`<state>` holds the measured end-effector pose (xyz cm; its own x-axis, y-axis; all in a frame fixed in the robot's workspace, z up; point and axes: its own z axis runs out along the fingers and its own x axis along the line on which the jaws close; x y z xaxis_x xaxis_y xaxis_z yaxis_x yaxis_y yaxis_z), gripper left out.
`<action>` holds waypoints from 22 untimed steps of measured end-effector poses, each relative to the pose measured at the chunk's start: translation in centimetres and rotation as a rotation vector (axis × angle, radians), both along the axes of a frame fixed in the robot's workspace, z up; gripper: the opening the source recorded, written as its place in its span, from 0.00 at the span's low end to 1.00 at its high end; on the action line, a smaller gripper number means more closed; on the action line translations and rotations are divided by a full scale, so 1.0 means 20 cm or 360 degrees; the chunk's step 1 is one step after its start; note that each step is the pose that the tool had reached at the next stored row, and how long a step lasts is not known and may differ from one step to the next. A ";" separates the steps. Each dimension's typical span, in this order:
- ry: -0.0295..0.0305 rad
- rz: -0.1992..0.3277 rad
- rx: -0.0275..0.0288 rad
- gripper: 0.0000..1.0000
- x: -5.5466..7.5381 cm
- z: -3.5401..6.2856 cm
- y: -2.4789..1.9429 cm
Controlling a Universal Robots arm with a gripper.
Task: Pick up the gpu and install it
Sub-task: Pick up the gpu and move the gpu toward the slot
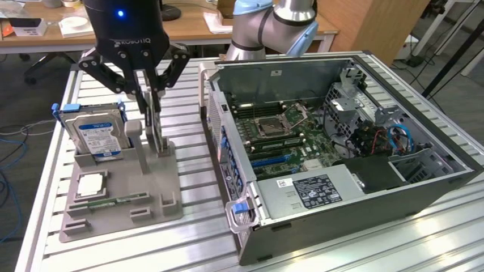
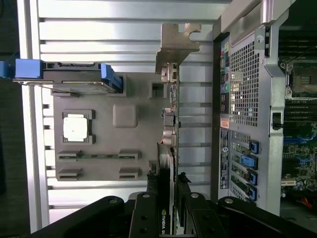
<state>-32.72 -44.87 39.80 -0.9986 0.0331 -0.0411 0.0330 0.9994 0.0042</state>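
The gpu [image 1: 156, 127] hangs edge-on as a thin upright card with a silver end bracket [image 2: 176, 44]. My gripper [image 1: 151, 93] is shut on its upper edge. In the wrist view the gpu [image 2: 171, 119] runs from between my fingers [image 2: 143, 208] out towards the bracket. Its lower end is level with the grey parts holder [image 1: 128, 187]; I cannot tell whether it still touches it. The open computer case [image 1: 423, 170] lies to the exterior view's right, with its motherboard [image 1: 280, 130] exposed.
On the holder stand a blue-labelled hard drive [image 1: 94, 133], a processor chip [image 1: 89, 184] and a narrow memory stick [image 1: 121, 200]. The case's rear panel [image 2: 247, 99] faces the holder closely. The arm's base [image 1: 264, 28] stands behind the case on the slatted aluminium table [image 1: 189, 243].
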 end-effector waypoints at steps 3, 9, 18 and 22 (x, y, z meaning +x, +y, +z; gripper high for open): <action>-0.00001 0.0000 -0.00002 0.26 0.00 0.012 0.000; 0.00004 0.0000 -0.00014 0.26 0.00 0.013 0.000; -0.00001 0.0000 -0.00012 0.26 0.06 0.012 0.000; 0.00000 0.0000 -0.00011 0.26 0.09 0.012 0.000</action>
